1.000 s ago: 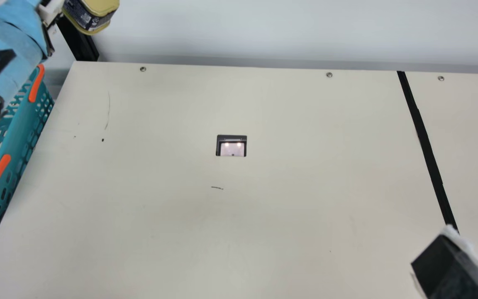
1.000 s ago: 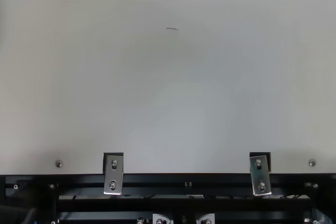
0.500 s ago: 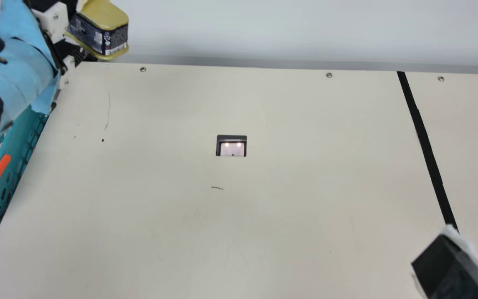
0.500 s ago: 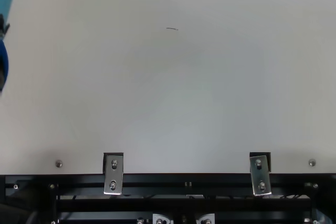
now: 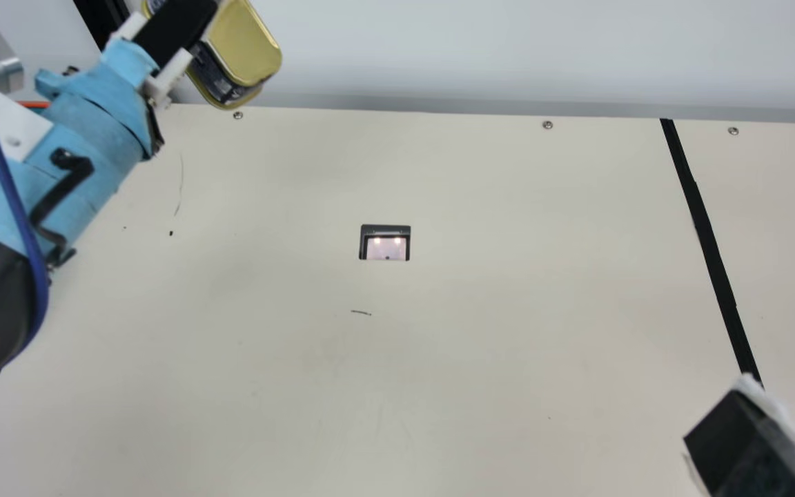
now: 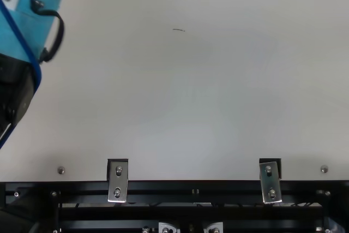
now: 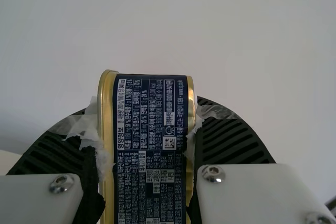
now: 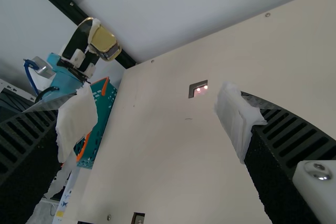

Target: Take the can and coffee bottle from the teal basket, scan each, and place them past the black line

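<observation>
Holding the can point(image 5: 249, 45) aloft near the far left corner of the desk point(image 5: 473, 379) — out of the teal basket point(image 8: 101, 124), early in the job.
My left claw point(image 7: 148, 106) pinches it from both sides; my right claw point(image 8: 157, 109) stands wide apart, gripping nothing. Left to do, I judge: the scanner window point(image 5: 386, 248), then past the black line point(image 5: 703, 224), and the coffee bottle's whole turn. The can's dark label point(image 7: 149, 169) carries dense pale print — plus a small square code point(image 7: 169, 142).
</observation>
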